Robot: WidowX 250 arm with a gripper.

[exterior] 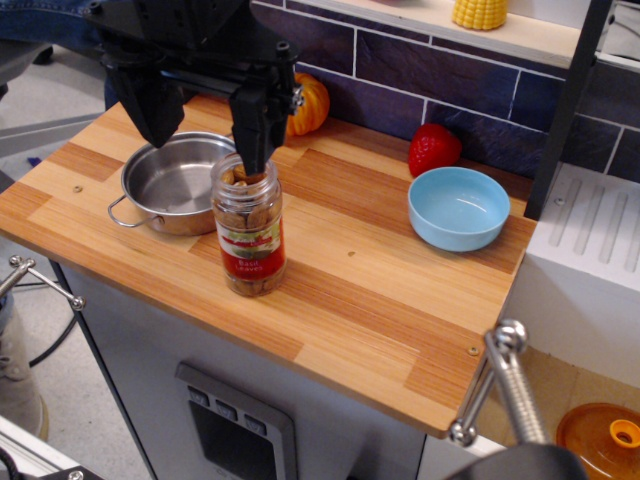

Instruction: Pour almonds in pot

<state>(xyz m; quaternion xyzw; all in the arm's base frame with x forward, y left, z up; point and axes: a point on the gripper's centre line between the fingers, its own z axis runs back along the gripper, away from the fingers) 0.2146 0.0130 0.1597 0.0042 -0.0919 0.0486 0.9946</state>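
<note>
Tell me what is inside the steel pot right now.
The pot shows only bare shiny metal; no nuts are in it. Its right edge is hidden behind the jar, where the almonds are, and the pincer.

On the bench (380,300), the near and middle right boards lie bare, offering open passage in front of the jar of almonds (249,235) and the light blue bowl (458,207). The jar stands upright just right of the pot (180,182), close against its rim, with one finger of the hand (205,125) directly above its mouth. Along the far edge, a small pumpkin (310,103) and a strawberry (433,150) stand against the tiled wall (400,60), narrowing room there. A dark upright post (568,100) bounds the far right corner.
</note>
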